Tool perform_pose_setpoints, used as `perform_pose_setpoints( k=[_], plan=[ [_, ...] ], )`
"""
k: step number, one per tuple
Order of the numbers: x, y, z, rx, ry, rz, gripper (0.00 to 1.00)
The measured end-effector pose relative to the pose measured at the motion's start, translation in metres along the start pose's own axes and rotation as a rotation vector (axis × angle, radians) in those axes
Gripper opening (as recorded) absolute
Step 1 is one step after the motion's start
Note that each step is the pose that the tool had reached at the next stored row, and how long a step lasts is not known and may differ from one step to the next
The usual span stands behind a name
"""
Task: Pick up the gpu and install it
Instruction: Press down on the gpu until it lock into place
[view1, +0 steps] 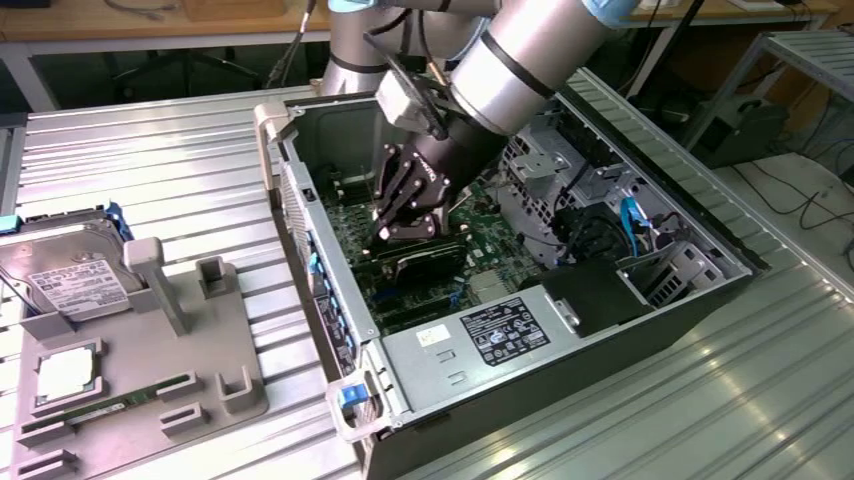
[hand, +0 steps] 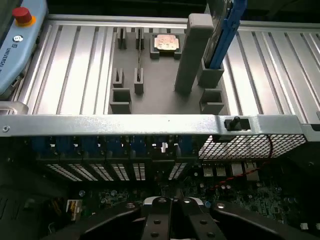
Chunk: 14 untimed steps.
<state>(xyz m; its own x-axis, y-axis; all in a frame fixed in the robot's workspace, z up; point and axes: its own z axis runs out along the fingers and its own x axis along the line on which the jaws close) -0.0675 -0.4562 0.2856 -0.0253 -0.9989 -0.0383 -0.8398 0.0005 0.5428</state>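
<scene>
The gpu is sitting low inside the open computer case, on the motherboard, directly under the gripper. The jaws are pressed together, just above its top edge. At nine o'clock of the case, a grey holder tray is lying on the tabletop, carrying a hard drive.

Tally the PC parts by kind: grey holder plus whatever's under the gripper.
hard drive: 1
CPU: 1
RAM stick: 1
gpu, in the case under the gripper: 1
Total: 4
</scene>
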Motion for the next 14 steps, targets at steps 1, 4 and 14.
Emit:
perform_pose_setpoints(
  k=[1,4,14],
  plan=[
    [0.000,-0.0044,0.0067,-0.0430,0.0002,0.002,0.11],
    [0.000,-0.0052,0.0081,-0.0716,0.0003,0.003,0.11],
    [0.001,-0.0091,0.0178,-0.0698,0.0001,0.003,0.11]
  ],
)
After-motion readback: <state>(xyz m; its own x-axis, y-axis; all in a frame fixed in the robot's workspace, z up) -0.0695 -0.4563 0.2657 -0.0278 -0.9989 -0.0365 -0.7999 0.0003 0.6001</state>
